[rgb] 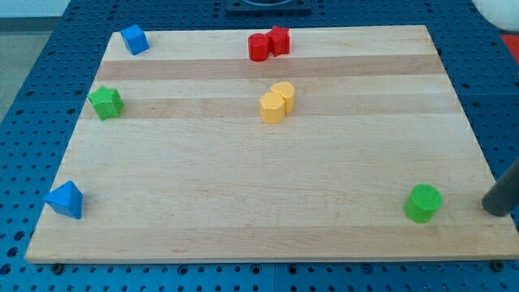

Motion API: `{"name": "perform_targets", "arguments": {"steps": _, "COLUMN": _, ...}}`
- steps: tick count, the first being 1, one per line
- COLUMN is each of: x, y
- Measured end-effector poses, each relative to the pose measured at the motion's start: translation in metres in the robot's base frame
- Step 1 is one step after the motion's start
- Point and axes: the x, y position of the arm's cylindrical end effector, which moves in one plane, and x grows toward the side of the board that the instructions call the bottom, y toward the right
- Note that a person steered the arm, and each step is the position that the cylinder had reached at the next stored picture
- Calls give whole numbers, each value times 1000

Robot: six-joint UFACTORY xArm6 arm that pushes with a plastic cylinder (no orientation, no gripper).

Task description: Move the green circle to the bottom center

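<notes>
In the camera view, a pale wooden board (268,186) lies on a blue perforated table (32,97) and fills most of the picture. The green circle (423,203), a short upright cylinder, stands near the board's lower right corner, well to the view's right of the bottom center. My tip (492,211) sits just beside it on the view's right, at the board's right edge, apart from the block with a narrow strip of bare wood between them; the dark rod rises from there toward the view's right and leaves the picture. The arm carries no claw, only this rod, so there is nothing to open, close or grip with. Near the top center, two red blocks touch each other: a red cylinder (259,48) on the left and a red block (279,40) of a more angular, star-like shape on the right. Below them, around the middle of the board, two yellow blocks also touch: a yellow hexagonal-looking block (272,108) in front and a yellow rounded one (284,93) behind it, up and to the right. A blue angular block (135,39) sits at the top left corner. A green star-shaped block (105,102) stands at the left edge, below it. A blue triangular block (65,199) rests at the left edge near the bottom left corner, well apart from everything else.
</notes>
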Motion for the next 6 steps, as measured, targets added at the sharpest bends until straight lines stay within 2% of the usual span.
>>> {"name": "perform_targets", "arguments": {"steps": 1, "x": -4, "y": -55}}
{"name": "perform_targets", "arguments": {"steps": 3, "x": -65, "y": -246}}
{"name": "perform_targets", "arguments": {"steps": 4, "x": -66, "y": -244}}
{"name": "perform_targets", "arguments": {"steps": 5, "x": -53, "y": -172}}
{"name": "perform_targets", "arguments": {"steps": 6, "x": -14, "y": -169}}
